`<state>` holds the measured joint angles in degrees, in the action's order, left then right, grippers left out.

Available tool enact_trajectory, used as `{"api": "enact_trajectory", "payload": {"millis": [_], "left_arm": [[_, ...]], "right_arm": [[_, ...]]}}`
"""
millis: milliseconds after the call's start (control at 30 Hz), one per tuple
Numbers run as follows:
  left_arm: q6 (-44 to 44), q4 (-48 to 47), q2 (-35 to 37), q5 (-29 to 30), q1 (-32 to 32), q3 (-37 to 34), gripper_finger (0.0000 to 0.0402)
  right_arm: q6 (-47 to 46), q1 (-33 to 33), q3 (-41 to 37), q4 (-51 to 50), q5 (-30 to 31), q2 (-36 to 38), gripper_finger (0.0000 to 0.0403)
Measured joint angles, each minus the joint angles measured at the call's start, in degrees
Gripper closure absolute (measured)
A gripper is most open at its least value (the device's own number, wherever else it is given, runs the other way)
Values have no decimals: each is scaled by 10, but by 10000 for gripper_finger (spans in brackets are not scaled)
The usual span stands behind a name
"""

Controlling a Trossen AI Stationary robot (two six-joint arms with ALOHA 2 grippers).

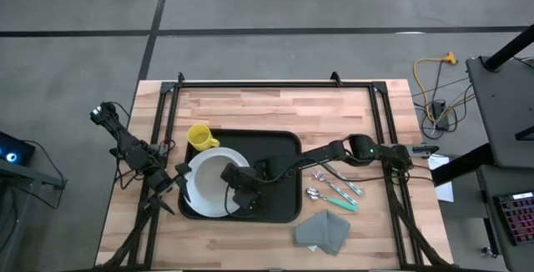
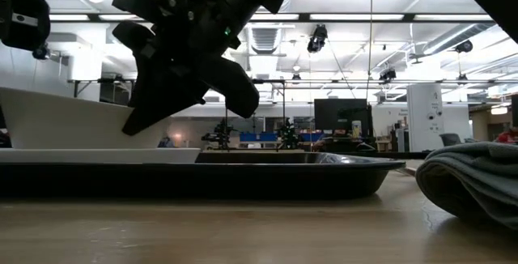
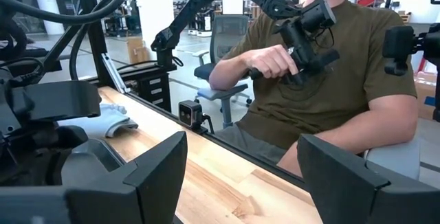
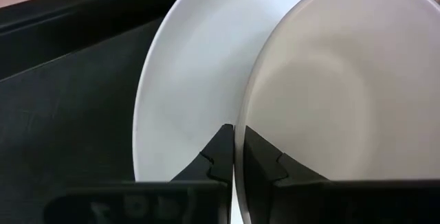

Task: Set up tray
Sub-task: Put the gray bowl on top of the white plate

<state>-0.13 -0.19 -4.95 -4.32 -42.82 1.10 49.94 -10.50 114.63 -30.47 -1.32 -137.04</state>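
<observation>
The black tray [image 1: 279,151] lies mid-table. A white plate [image 1: 192,204] rests flat on the tray's left half, and a white bowl [image 1: 209,176] sits on the plate. A yellow cup [image 1: 198,137] stands at the tray's far left corner. My right gripper [image 1: 236,190] reaches in from the right and is shut on the bowl's rim. My left gripper [image 1: 171,180] waits open just left of the plate; in its wrist view it shows the table's edge, a seated person and the room. The low view shows the bowl [image 2: 73,118] on the plate [image 2: 97,155]. My right gripper [image 4: 237,159] pinches the bowl's rim [image 4: 238,131] on the side toward the table's right, one finger [image 4: 261,159] inside the bowl and one finger [image 4: 218,154] outside. It comes slanting down from the right. The bowl's bottom stays on the plate [image 4: 179,93].
Three pieces of teal-handled cutlery [image 1: 334,188] lie on the wood right of the tray. A folded grey napkin [image 1: 323,230] sits near the table's near edge. A black frame [image 1: 275,83] borders the table. A seated person [image 3: 323,80] is beyond the table's edge.
</observation>
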Motion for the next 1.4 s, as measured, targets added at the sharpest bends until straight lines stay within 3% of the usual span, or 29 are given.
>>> {"api": "enact_trajectory", "payload": {"millis": [1100, 1400], "left_arm": [[0, 0, 0, 0, 0, 0, 147], [0, 0, 0, 0, 0, 0, 147]], "right_arm": [[-35, 0, -4, 17, -3, 2, 394], [-35, 0, -4, 28, -3, 3, 352]]}}
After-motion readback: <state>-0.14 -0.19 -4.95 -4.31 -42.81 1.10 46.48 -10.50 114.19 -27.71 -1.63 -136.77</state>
